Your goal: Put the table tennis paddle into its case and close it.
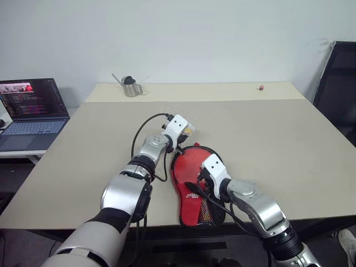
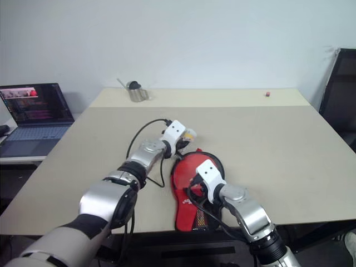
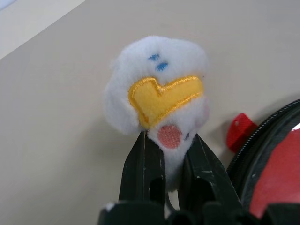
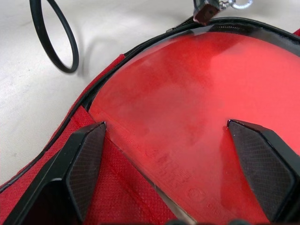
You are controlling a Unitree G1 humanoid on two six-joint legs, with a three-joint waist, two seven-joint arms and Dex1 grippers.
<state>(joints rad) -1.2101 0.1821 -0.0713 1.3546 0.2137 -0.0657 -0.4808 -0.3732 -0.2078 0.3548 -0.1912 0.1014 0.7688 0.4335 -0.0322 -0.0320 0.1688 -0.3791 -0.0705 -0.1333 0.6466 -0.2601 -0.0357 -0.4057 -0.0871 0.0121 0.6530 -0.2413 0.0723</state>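
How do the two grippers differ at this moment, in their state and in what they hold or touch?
The left gripper is shut on a small white plush charm; the right gripper is open and holds nothing. The left gripper is at the far end of the case, above the table; the right gripper hangs over the red face of the table tennis paddle, which lies in the open case. Both have two black fingers.

Left pinched shut, right spread wide
My left gripper [image 3: 171, 154] reaches forward with fingers clamped together; my right gripper [image 4: 164, 159] sits nearer me, angled down, its two fingers [image 4: 84, 164] far apart
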